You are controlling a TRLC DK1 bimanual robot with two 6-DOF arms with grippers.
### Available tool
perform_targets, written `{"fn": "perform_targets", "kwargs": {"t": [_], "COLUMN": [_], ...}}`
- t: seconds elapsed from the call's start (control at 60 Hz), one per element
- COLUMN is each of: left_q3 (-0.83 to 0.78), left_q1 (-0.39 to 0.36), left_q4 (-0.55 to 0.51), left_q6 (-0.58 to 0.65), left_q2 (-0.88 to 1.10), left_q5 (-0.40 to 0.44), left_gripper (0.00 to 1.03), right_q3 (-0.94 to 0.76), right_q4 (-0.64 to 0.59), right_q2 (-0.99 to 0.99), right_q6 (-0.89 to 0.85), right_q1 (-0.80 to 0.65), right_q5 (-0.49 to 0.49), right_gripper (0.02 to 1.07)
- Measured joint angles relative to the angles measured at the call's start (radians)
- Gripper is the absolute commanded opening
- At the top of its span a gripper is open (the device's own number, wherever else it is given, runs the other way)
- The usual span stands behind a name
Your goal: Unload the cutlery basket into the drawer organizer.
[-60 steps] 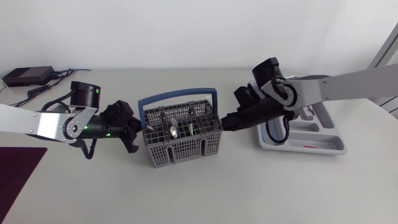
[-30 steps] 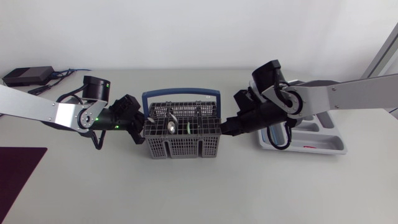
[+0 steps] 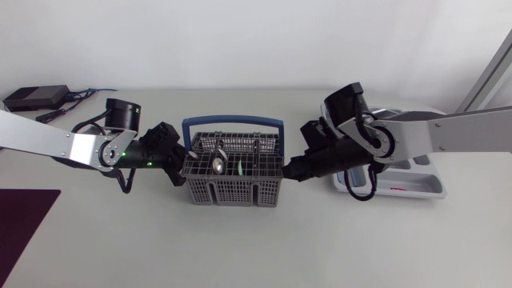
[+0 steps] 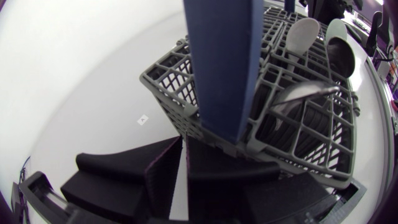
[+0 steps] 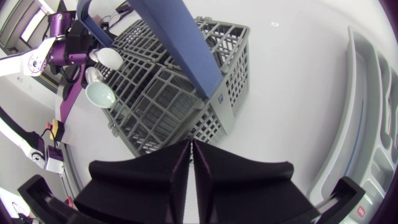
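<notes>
Pressing in clenched and empty, the left gripper [image 3: 177, 166] and right gripper [image 3: 290, 169] are flanking the basket [image 3: 232, 193], each at or against one end wall. The basket is sitting mid-table with spoons [image 3: 218, 165] inside and the organizer [image 3: 424, 190] just behind the right arm. Uneven pushing is risking a skid or tip, spilling cutlery.

The head camera looked down from above on the pale tabletop [image 3: 256, 248], with the grey plastic lattice cutlery basket with a blue handle [image 3: 232, 190] mid-view. Each wrist camera sat very close at an opposite end of that basket, facing inward over the left arm's matte black fingers [image 4: 130, 171] or the right arm's matte black fingers [image 5: 143, 177]. All three views shared the basket.
</notes>
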Motion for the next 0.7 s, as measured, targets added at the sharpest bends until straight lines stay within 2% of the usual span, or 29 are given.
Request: {"fn": "perform_targets", "kwargs": {"t": [0.283, 0.433, 0.5, 0.583, 0.633, 0.683, 0.7], "left_q3": [-0.063, -0.077, -0.087, -0.104, -0.116, -0.13, -0.135], "left_q1": [0.005, 0.058, 0.093, 0.124, 0.134, 0.136, 0.137], "left_q4": [0.0, -0.006, -0.021, -0.057, -0.087, -0.114, -0.122], "left_q6": [0.0, 0.001, 0.011, 0.035, 0.055, 0.071, 0.079], "left_q2": [-0.064, -0.108, -0.147, -0.203, -0.243, -0.283, -0.296], "left_q5": [0.001, 0.008, 0.008, 0.011, 0.015, 0.016, 0.019], "left_gripper": [0.28, 0.28, 0.3, 0.38, 0.41, 0.47, 0.53], "right_q3": [-0.002, -0.045, -0.075, -0.101, -0.114, -0.13, -0.135], "right_q4": [0.003, 0.006, 0.006, 0.006, 0.006, 0.006, 0.006], "right_q2": [-0.003, -0.041, -0.077, -0.118, -0.143, -0.173, -0.182], "right_q6": [0.0, -0.001, -0.002, -0.01, -0.017, -0.029, -0.03], "right_q1": [0.003, -0.01, -0.016, -0.016, -0.013, -0.003, -0.001], "right_q5": [0.035, 0.064, 0.094, 0.126, 0.158, 0.192, 0.196], "right_gripper": [0.12, 0.14, 0.23, 0.42, 0.57, 0.69, 0.75]}}
